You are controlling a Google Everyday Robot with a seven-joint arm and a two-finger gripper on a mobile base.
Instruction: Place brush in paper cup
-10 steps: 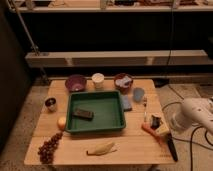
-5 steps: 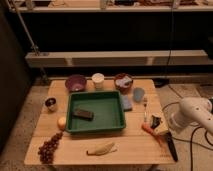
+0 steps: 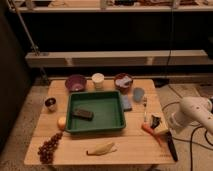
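The brush (image 3: pixel 170 144) lies on the table's right front corner, its black handle pointing toward the front edge. An orange carrot (image 3: pixel 149 131) lies just left of it. My gripper (image 3: pixel 158 124) is low over the head end of the brush, at the end of the white arm (image 3: pixel 192 113) that reaches in from the right. The brush head is hidden by the gripper. The cream paper cup (image 3: pixel 98 80) stands upright at the back middle of the table, far from the gripper.
A green tray (image 3: pixel 114 125) with a dark block (image 3: pixel 82 114) fills the middle. There is a purple bowl (image 3: pixel 75 82), a brown bowl (image 3: pixel 123 81), a blue-grey cup (image 3: pixel 138 94), a silver utensil (image 3: pixel 145 107), a dark metal cup (image 3: pixel 50 103), grapes (image 3: pixel 48 146) and a banana (image 3: pixel 101 148). Shelves stand behind.
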